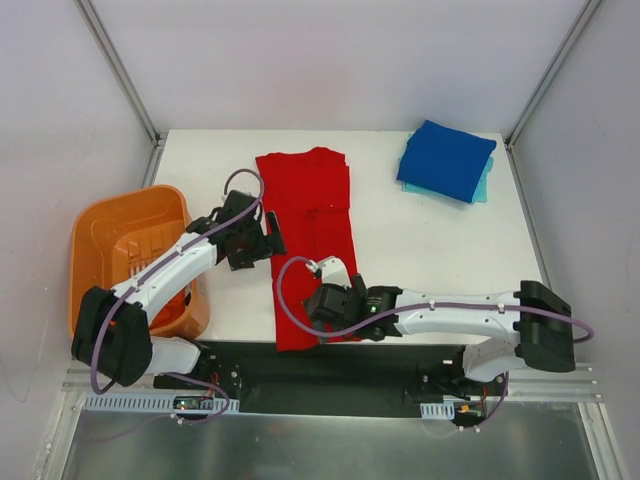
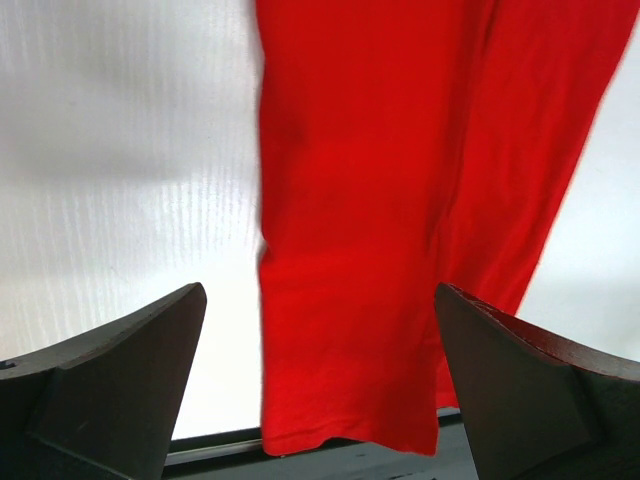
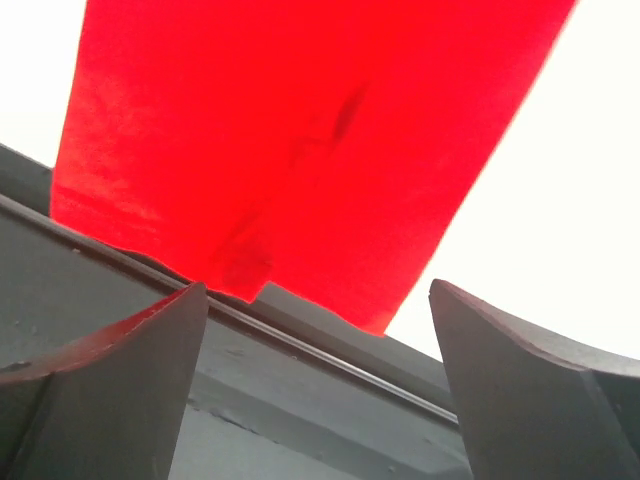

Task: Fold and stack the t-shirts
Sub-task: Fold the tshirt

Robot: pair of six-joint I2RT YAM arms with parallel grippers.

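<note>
Three shirts counted. One red t-shirt [image 1: 310, 230] lies folded lengthwise on the tabletop [image 1: 440, 260], hem over the near edge. One blue t-shirt [image 1: 445, 158] sits on one teal t-shirt [image 1: 484, 188] at the far right corner. One orange basket [image 1: 100, 225] at left. My left claw [image 1: 268, 238] and right claw [image 1: 318, 303] are both spread and empty.

Bare table [image 1: 430, 250] right of red shirt [image 1: 310, 210]; orange basket [image 1: 88, 250] blocks left edge; blue stack [image 1: 447, 158] far-right corner.

The overhead camera is looking down over the desk [image 1: 430, 250]; both wrist cameras are closely viewing the red t-shirt [image 1: 312, 215].
</note>
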